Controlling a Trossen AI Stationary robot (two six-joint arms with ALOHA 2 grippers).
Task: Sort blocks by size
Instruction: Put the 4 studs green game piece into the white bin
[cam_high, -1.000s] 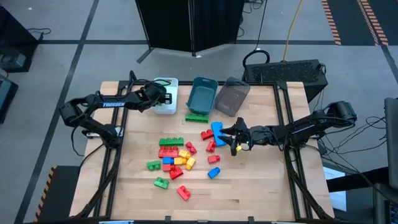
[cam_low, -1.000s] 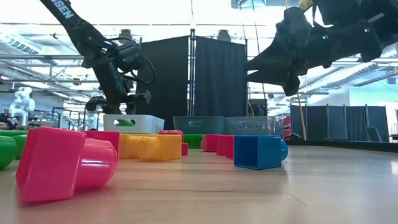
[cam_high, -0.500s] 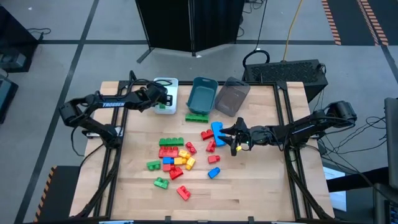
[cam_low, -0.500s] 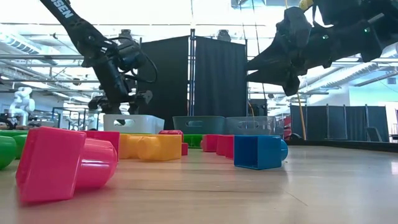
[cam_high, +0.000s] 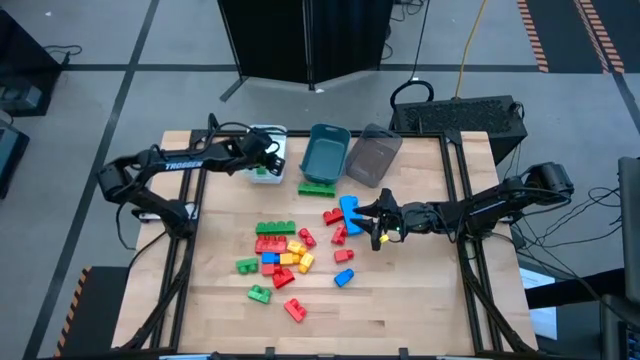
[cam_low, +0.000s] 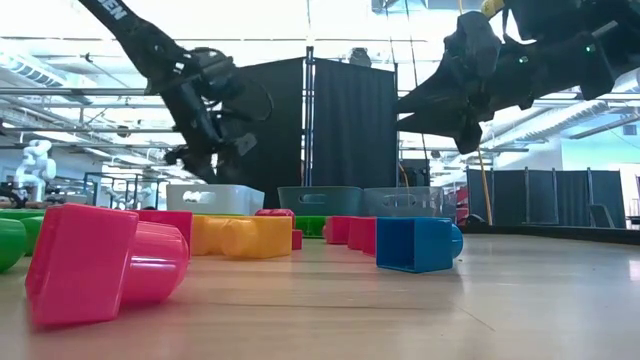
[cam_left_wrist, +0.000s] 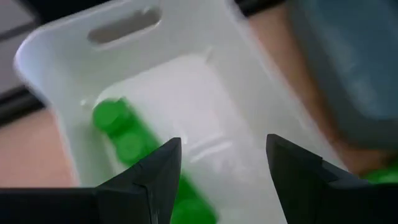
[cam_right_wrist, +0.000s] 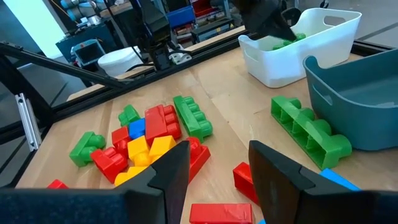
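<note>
Several coloured blocks (cam_high: 280, 250) lie loose on the middle of the wooden table. A green block (cam_left_wrist: 124, 140) lies on the floor of the white bin (cam_high: 270, 133) at the far left. My left gripper (cam_high: 267, 152) hangs open above that bin, with nothing between its fingers (cam_left_wrist: 158, 171). My right gripper (cam_high: 368, 220) hovers open above the table at the right of the pile, near a blue block (cam_high: 350, 207) and red ones (cam_high: 335, 216). It touches none of them.
A teal bin (cam_high: 325, 150) and a grey bin (cam_high: 372, 158) stand beside the white one along the far edge. A long green block (cam_high: 317, 188) lies flat in front of the teal bin. Bare wood shows along the near edge.
My left gripper has risen a little above the white bin and rolled about its own axis. A green block has come into view on the bin's floor below it. My right gripper has kept still.
</note>
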